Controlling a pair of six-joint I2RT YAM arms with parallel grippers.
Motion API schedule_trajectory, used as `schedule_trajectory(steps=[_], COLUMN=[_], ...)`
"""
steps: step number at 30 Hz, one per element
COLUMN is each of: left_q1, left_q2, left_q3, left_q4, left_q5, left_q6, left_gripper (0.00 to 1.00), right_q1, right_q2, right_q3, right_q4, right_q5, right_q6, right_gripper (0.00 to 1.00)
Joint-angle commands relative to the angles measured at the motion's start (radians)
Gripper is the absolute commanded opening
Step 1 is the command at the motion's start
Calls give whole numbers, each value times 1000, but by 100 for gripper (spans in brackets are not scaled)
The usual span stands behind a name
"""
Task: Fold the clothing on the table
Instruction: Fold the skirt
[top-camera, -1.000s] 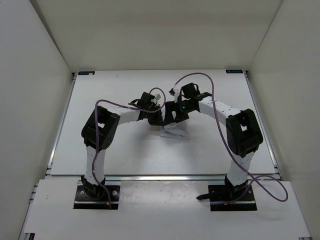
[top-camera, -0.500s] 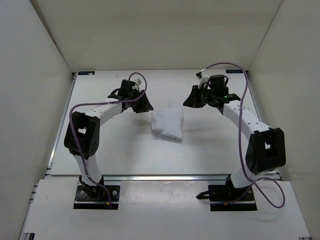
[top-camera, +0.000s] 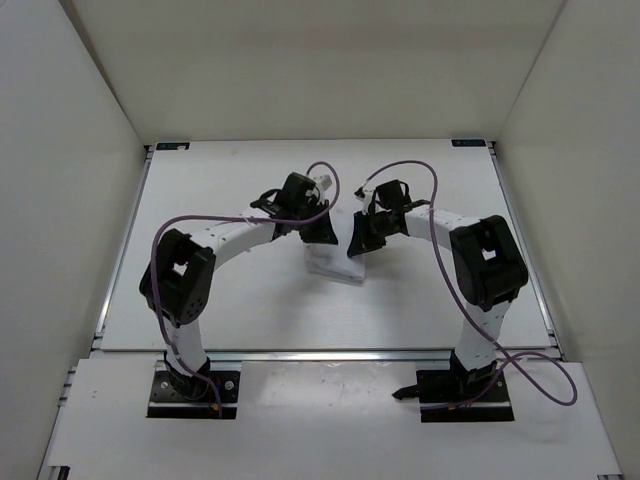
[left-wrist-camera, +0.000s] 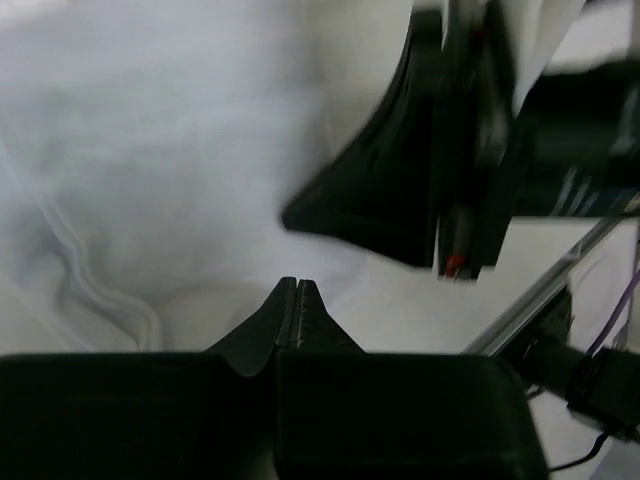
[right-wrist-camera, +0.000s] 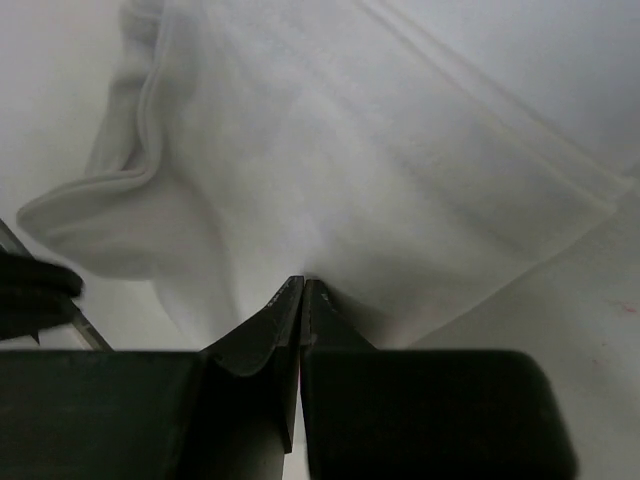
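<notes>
Back inward came left gripper (left-wrist-camera: 298, 282) and right gripper (right-wrist-camera: 302, 281), crowding cloth (top-camera: 335, 265).
Left pressed together, right pinching cloth; desk (top-camera: 250, 300) open around.

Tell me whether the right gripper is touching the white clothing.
Touching. The right wrist view shows the right gripper shut, its tips pinched into the white clothing, which puckers toward them.

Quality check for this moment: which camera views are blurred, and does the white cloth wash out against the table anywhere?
Top external view: sharp, evenly lit, faint shadows under the two white-and-black arms; the small white fabric piece barely separates from the white matte tabletop. Left wrist view: motion-smeared, cloth folds soft. Right wrist view: clearer, hems readable, the right gripper nearly featureless black.
</notes>
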Motion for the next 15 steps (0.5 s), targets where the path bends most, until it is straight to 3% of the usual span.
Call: schedule_trajectory(steps=[1, 5, 11, 13, 15], left_q1=[-12, 0, 43, 42, 38], left_q2=[5, -27, -24, -32, -58], left_q3=[-84, -198, -235, -206, -170], left_q4=[-53, -56, -48, -55, -72], left_q5=[-6, -46, -4, 8, 14], left_q6=[15, 8, 15, 21, 24], left_gripper=[0, 0, 0, 4, 16], right_q1=[-32, -56, -70, -76, -98], right_q2=[22, 39, 61, 53, 27], right_q3=[42, 36, 68, 100, 138], right_q4=[29, 43, 29, 12, 0], right_q5=[-1, -4, -27, -37, -78], right_q6=[-12, -9, -11, -11, -11], right_gripper=[0, 0, 0, 0, 0])
